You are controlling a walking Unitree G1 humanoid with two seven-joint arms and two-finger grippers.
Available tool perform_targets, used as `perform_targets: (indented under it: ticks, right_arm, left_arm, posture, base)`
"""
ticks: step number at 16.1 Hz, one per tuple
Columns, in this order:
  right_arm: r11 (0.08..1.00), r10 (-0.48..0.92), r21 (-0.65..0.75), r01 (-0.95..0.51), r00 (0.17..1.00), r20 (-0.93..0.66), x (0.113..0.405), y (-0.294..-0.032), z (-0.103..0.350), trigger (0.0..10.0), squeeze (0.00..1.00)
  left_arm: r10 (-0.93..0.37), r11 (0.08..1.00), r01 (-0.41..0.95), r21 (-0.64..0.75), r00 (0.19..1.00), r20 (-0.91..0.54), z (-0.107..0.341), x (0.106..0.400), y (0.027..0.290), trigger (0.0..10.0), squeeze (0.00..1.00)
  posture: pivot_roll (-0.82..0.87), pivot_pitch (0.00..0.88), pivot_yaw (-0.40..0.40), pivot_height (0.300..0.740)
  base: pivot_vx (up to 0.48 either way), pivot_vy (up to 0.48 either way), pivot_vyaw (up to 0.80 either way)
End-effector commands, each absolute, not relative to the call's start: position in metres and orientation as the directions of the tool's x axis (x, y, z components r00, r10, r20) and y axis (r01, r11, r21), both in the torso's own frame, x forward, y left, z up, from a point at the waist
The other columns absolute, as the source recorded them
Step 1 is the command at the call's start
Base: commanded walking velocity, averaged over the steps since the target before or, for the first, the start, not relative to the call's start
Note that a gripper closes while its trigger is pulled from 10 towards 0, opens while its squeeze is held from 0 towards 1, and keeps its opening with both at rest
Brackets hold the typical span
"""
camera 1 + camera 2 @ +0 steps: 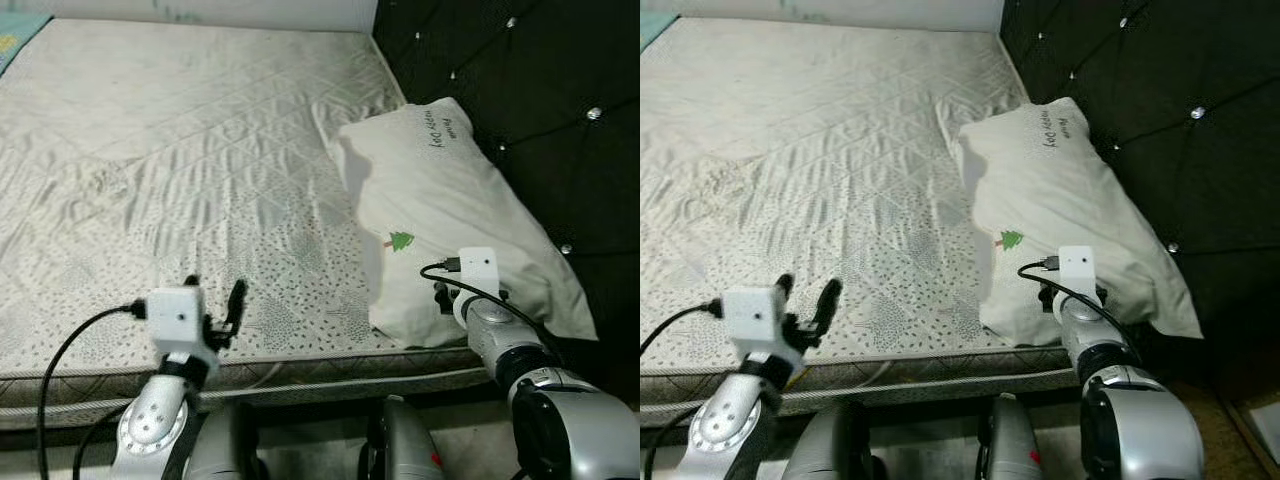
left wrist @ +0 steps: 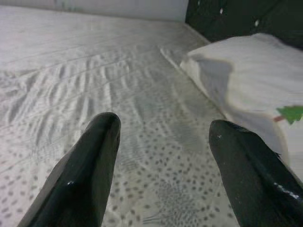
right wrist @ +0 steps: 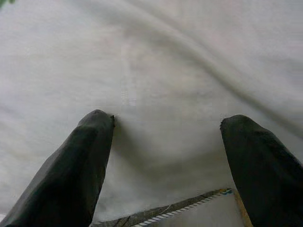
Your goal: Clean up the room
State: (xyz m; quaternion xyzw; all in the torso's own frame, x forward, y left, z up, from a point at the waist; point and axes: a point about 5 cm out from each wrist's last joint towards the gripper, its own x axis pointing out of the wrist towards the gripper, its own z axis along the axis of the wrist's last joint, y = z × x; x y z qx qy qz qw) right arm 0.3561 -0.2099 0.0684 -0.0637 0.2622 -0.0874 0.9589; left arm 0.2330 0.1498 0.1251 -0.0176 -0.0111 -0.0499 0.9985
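Observation:
A white pillow (image 1: 440,200) with a small green tree print lies at the right end of the bare mattress (image 1: 180,150), against the black headboard. My right gripper (image 3: 165,120) is open at the pillow's near end, by the mattress's front edge. Its fingertips (image 3: 97,123) sit right at the white fabric; the wrist camera block hides them from the head views. My left gripper (image 1: 213,300) is open and holds nothing. It hovers over the dotted front strip of the mattress, well left of the pillow (image 2: 251,71).
The black tufted headboard (image 1: 520,70) with shiny studs runs along the right side. A teal cloth (image 1: 15,35) peeks in at the mattress's far left corner. The mattress's front edge (image 1: 300,375) is close to my body. A wall lies beyond the far side.

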Motion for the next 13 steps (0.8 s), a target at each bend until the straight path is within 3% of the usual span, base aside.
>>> perform_targets:
  ticks: [1,8,11,13]
  right_arm:
    - [0.980,-0.190,-0.140,0.141,0.868,-0.459,0.362,-0.208,0.078,10.0,0.00]
    - [0.994,-0.109,-0.026,0.106,0.976,-0.188,0.374,-0.204,0.112,10.0,0.00]
    - [0.994,0.037,0.100,-0.042,0.998,0.052,0.360,-0.178,0.132,10.0,0.00]
    - [0.986,0.056,0.148,-0.070,0.994,0.093,0.357,-0.169,0.140,10.0,0.00]
  left_arm:
    - [-0.086,0.996,0.086,-0.030,0.996,0.000,0.120,0.233,0.152,10.0,0.00]
    - [-0.072,0.994,0.076,-0.074,0.996,0.059,0.126,0.236,0.150,10.0,0.00]
    - [-0.078,0.993,0.084,-0.086,0.995,0.066,0.124,0.242,0.145,10.0,0.00]
    - [-0.080,0.992,0.086,-0.090,0.994,0.068,0.124,0.244,0.144,10.0,0.00]
  posture:
    - [0.12,0.142,-0.068,0.626]
    - [0.08,0.097,-0.082,0.626]
    - [0.06,0.062,-0.071,0.626]
    - [0.05,0.061,-0.066,0.639]
  base:
    - [0.000,0.000,0.00]
    - [0.000,0.000,0.00]
    - [0.000,0.000,0.00]
    - [0.000,0.000,0.00]
